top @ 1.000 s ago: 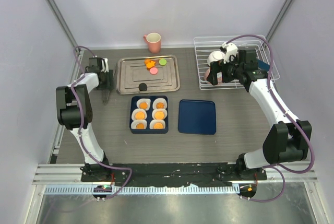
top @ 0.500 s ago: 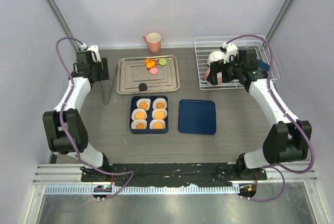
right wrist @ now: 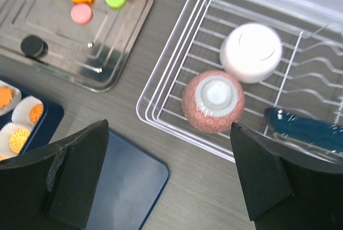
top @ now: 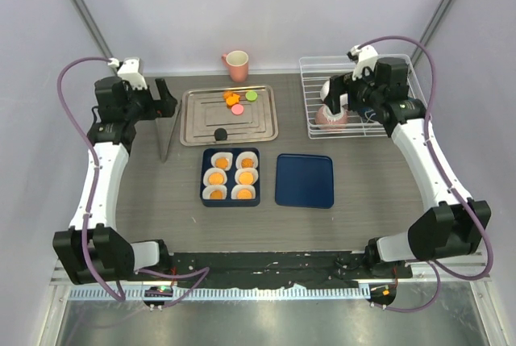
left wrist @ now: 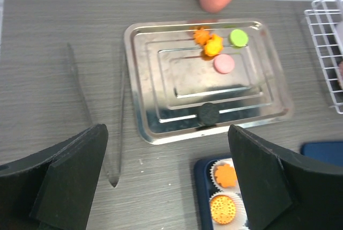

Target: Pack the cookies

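Top external view sets the table (top: 153,201) between pale walls on 3 sides, with the arm bases along its near edge. Bare tabletop lies in front of the dark blue box (top: 230,152) and the flat blue lid (top: 305,181); a narrower bare strip separates the metal tray (top: 242,124) from the wire rack (right wrist: 300,64). Thin tongs (left wrist: 120,123) lie flat just beside the tray's left rim; a pink mug (top: 236,61) stands beyond its far rim.

Over the far-left corner hangs the left gripper (top: 165,100), jaws spread wide with nothing between them. Over the rack's left part hovers the right gripper (top: 332,92), jaws equally wide and empty, above an upturned pink bowl (right wrist: 213,101) and a white bowl (right wrist: 252,52); a blue item (right wrist: 305,128) beside them is too cropped to identify.

As for the cookies (left wrist: 213,45), they are small flat discs. 5 lie loose on the tray: 2 orange with scalloped edges close together near the far rim, 1 green just right of them, 1 pink in front, and 1 black well apart toward the near rim. 6 more, all orange, sit in the box, 1 per white paper cup.
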Robot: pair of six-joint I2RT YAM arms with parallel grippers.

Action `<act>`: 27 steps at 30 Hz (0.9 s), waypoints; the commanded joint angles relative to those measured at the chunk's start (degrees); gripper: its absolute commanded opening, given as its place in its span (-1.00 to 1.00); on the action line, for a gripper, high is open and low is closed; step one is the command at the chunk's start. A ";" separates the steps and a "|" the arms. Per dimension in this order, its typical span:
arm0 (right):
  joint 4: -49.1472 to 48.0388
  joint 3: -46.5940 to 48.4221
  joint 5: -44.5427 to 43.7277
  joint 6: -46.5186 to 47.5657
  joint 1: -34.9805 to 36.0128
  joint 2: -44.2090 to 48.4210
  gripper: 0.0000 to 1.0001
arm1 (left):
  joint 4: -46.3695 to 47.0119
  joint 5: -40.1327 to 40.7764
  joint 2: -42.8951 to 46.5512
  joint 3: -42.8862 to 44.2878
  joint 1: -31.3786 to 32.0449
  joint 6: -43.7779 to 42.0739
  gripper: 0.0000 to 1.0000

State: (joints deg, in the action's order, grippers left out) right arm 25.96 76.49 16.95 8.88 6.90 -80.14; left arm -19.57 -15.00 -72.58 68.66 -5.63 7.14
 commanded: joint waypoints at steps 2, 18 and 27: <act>0.49 5.95 -2.36 -0.27 0.66 4.11 0.99 | 0.06 -8.10 1.56 2.44 1.76 2.44 0.99; 8.32 -9.77 -2.62 4.39 2.33 9.30 0.99 | -12.07 -9.60 0.16 5.33 25.04 -4.32 0.99; 7.88 -20.67 -5.70 4.65 2.42 7.28 0.98 | -10.93 -3.90 -8.80 9.21 39.80 -5.20 0.99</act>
State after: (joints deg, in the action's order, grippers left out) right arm 34.87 57.76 13.39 12.97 8.95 -72.62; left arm -31.14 -22.72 -78.26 75.59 28.38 3.77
